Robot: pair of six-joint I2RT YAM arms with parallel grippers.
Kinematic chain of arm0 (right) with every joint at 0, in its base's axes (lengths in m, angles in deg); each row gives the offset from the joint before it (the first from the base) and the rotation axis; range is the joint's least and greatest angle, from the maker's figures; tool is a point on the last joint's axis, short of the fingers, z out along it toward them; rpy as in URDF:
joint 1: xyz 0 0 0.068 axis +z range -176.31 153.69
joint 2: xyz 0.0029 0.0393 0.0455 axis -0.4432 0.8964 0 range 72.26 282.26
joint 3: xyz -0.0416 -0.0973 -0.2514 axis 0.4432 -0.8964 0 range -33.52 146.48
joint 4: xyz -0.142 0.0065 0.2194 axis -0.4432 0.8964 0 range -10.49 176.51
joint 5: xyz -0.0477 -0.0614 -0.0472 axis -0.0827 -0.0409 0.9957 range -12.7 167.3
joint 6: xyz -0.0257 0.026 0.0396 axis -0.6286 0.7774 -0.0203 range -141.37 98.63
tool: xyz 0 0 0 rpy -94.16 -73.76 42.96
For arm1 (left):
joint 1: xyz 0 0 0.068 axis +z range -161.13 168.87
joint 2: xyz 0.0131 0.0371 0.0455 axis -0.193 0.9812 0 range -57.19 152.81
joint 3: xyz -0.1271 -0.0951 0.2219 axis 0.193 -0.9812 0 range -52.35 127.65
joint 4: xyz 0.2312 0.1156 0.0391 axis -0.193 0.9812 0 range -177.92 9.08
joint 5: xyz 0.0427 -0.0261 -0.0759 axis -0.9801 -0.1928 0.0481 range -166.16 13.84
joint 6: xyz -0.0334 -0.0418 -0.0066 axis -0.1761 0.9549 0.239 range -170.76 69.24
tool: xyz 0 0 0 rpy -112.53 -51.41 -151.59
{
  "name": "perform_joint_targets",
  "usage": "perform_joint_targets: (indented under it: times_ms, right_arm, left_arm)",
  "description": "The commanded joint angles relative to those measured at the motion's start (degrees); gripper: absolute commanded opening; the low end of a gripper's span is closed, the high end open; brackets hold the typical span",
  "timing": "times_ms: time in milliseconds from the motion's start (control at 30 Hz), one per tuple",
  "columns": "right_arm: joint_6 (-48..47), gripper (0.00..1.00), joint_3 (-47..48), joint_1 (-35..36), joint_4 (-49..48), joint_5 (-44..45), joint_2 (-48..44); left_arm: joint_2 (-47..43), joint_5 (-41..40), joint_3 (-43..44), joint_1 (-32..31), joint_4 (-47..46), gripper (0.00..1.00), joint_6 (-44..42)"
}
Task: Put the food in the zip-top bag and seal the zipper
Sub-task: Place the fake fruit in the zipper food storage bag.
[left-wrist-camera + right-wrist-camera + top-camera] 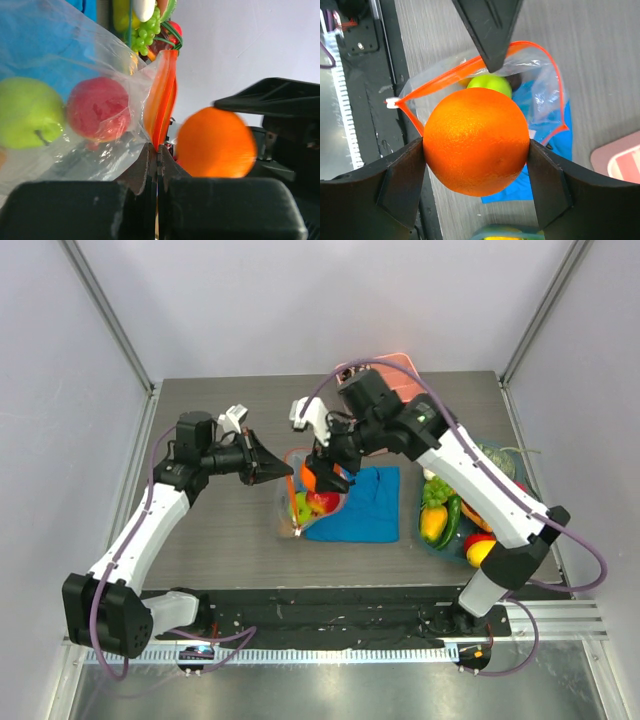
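Note:
The clear zip-top bag (pixel 312 508) lies partly on a blue cloth, its mouth held open. My left gripper (pixel 158 152) is shut on the bag's orange-red zipper (pixel 162 100) strip and lifts that edge. Inside the bag are a green apple (pixel 27 120) and a red fruit (pixel 97 109). My right gripper (pixel 476 150) is shut on an orange (pixel 476 141), gripped at both sides, hanging just above the bag's mouth (pixel 470 70). The zipper's white tip (pixel 392 102) points toward the arm bases. More food (pixel 445 515) sits in a container at the right.
The folded blue cloth (pixel 365 505) lies under and to the right of the bag. A pink tray (pixel 400 375) stands at the back behind the right arm. The teal container (pixel 425 540) of fruit and vegetables sits by the right arm's forearm.

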Motion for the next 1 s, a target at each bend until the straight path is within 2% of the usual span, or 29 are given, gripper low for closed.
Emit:
perform_joint_targets:
  times_ms: [0, 133, 167, 233, 333, 400, 533, 667, 833, 967]
  right_arm:
    - [-1.88, 0.56, -3.66, 2.73, -7.21, 2.72, 0.48]
    - [-3.72, 0.61, -5.33, 4.58, -7.39, 4.57, 3.55]
    - [-4.08, 0.69, -5.77, 4.84, -7.48, 4.74, 3.73]
    - [-3.91, 0.74, -7.00, 5.11, -8.79, 6.06, 4.17]
    - [-3.56, 0.75, -8.06, 5.20, -11.68, 7.03, 4.26]
    - [-2.85, 0.72, -9.20, 5.29, -13.97, 7.82, 3.74]
    - [-1.01, 0.70, -12.62, 5.37, -21.96, 13.94, 2.86]
    - [-1.79, 0.99, -18.07, 6.07, -27.60, 19.76, 0.40]
    - [0.48, 1.00, -16.77, 6.16, -24.19, 19.69, -4.25]
    - [4.17, 1.00, -17.45, 6.08, -21.90, 19.94, -10.40]
  left_arm:
    - [0.16, 1.78, 1.15, -0.12, 0.45, 0.00, -1.18]
    - [0.07, 2.66, -0.08, -0.04, -3.68, 0.00, 1.98]
    - [0.15, 3.01, -0.43, 0.05, -4.39, 0.00, 2.51]
    - [0.42, 3.45, -0.69, 0.05, -6.23, 0.00, 4.09]
    - [0.59, 4.41, -1.22, 0.14, -8.34, 0.00, 6.11]
    - [0.51, 5.29, -1.92, 0.23, -10.10, 0.00, 7.25]
    - [0.24, 6.79, -3.33, 0.40, -15.37, 0.00, 12.08]
    - [0.16, 7.75, -3.86, 0.67, -17.66, 0.00, 14.11]
    - [-0.02, 8.55, -5.79, 1.63, -21.88, 0.00, 17.54]
    - [-0.02, 8.90, -6.14, 1.99, -21.97, 0.00, 17.02]
